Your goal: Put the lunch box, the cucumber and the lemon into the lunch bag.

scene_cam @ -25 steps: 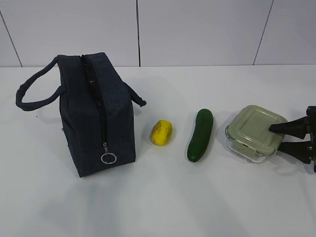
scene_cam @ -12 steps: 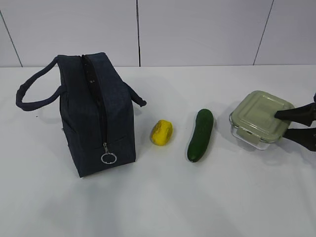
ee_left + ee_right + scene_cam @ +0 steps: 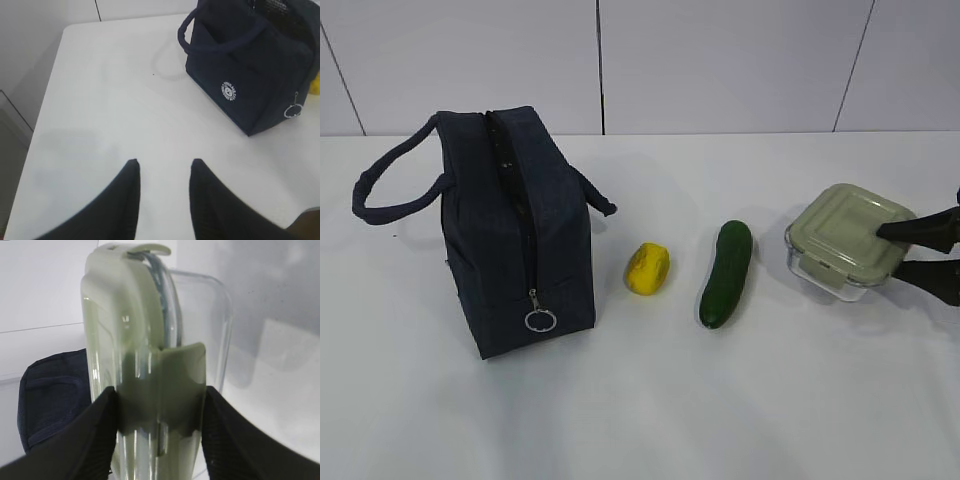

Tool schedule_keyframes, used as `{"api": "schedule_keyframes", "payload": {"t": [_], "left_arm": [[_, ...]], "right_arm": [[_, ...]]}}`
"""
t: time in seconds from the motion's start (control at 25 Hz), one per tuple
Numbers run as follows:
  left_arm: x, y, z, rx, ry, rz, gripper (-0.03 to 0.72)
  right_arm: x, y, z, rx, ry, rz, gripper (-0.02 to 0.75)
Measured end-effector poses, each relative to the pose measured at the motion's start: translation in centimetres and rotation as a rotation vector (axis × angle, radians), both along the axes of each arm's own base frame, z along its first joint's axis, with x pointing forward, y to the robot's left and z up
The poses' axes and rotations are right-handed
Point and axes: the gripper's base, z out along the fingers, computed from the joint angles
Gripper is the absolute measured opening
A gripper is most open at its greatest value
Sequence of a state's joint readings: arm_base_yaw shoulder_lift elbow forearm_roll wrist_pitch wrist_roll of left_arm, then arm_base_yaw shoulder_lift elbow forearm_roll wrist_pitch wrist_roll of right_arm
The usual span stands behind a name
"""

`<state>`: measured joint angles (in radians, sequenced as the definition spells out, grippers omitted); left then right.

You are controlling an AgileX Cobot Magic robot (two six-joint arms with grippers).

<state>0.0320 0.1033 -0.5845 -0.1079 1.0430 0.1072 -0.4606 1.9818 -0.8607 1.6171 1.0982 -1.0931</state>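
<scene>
Your right gripper [image 3: 920, 248] enters from the right edge of the exterior view and is clamped on the lunch box [image 3: 847, 252]: one finger lies across the sage-green lid, the other sits below it against the glass side. In the right wrist view the fingers [image 3: 85, 440] press both faces of the lunch box [image 3: 150, 365], lid on one side and clear glass on the other. The box sits tilted, its near edge lower than its far edge; you cannot tell from these views whether it touches the table [image 3: 720, 400].

Your left gripper [image 3: 162, 172] hovers over bare table in the left wrist view, its two dark fingers spread with a clear gap and nothing between them. It is outside the exterior view.

The lunch bag [image 3: 515, 230] stands upright at the left of the table, its zipper running down the facing end with the metal ring pull [image 3: 540, 320] low on that end. One loop handle [image 3: 390, 190] extends to the left.

The lemon [image 3: 647, 268] rests on the table just right of the bag. The cucumber [image 3: 726, 274] lies between the lemon and the lunch box, apart from both, its long axis pointing roughly away from the camera.
</scene>
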Motion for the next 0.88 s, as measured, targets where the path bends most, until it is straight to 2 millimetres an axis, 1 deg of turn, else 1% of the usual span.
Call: {"api": "schedule_keyframes", "payload": {"t": [0.2,0.36,0.44,0.52,0.64,0.76,0.88], "left_arm": [[1.6,-0.1,1.8,-0.02,0.013,-0.007,0.24],[3.4,-0.5,3.1,-0.084,0.037,-0.036,0.246],[4.4,-0.8,3.6,-0.129,0.055,-0.053,0.267],[5.3,-1.1,4.2,-0.168,0.069,-0.068,0.303],[6.9,-1.6,4.7,-0.243,0.116,-0.093,0.35],[8.7,-2.2,4.8,-0.342,0.176,-0.12,0.361],[10.6,-2.7,5.0,-0.445,0.229,-0.141,0.363]], "right_arm": [[0.0,0.0,0.3,-0.001,-0.005,-0.002,0.372],[0.1,0.4,1.2,-0.013,-0.031,0.011,0.372],[0.4,0.9,1.8,-0.021,-0.049,0.026,0.372],[0.6,1.4,2.4,-0.028,-0.067,0.044,0.372],[1.0,2.0,3.3,-0.031,-0.094,0.067,0.372],[1.4,2.2,4.0,-0.029,-0.108,0.074,0.372],[1.6,2.1,4.3,-0.025,-0.109,0.071,0.372]]}}
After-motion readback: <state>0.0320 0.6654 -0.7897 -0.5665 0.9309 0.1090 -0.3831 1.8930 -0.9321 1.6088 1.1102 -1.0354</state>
